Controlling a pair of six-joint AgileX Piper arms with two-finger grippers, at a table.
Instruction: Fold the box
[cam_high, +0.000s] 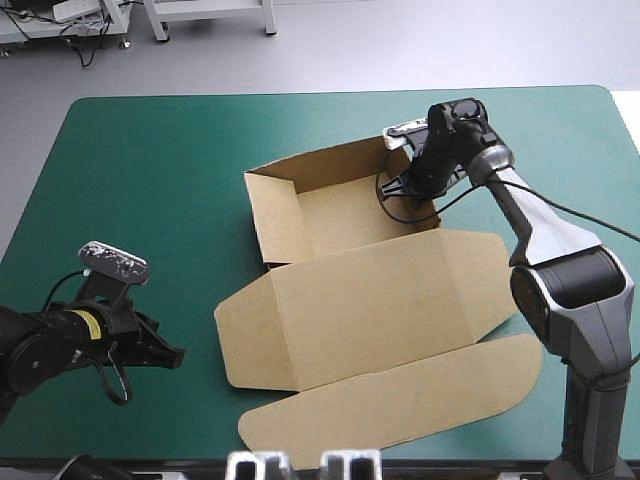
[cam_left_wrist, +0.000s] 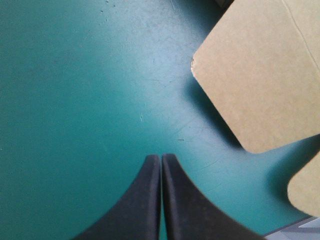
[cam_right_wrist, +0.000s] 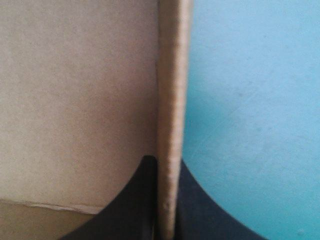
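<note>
Brown box (cam_high: 340, 215) is sitting mid-counter (cam_high: 150, 170). Its tray half is lying toward the far edge with back and left walls standing. The lid (cam_high: 380, 300) is lying flat toward the near edge, its long tuck flap (cam_high: 400, 400) spreading out on the teal-green cover.

Right claw (cam_high: 406, 194) is reaching over the tray's right side and pinching the right wall (cam_right_wrist: 172, 100), one black finger inside, one outside, board sandwiched between. Likely it is dragging the box by that wall toward the right. In the high view the wrist is partly hiding the contact, so this reading is leaning on the right wrist view.

Left claw (cam_left_wrist: 161, 159) is hanging pressed together over bare cover toward the counter's near left corner. It is sitting near the lid's rounded side flap (cam_left_wrist: 260, 75) and gripping nothing. It is probably waiting clear so it isn't crowding the board.

Judging by the layout, the walls are partly raised and the lid is waiting its turn.
</note>
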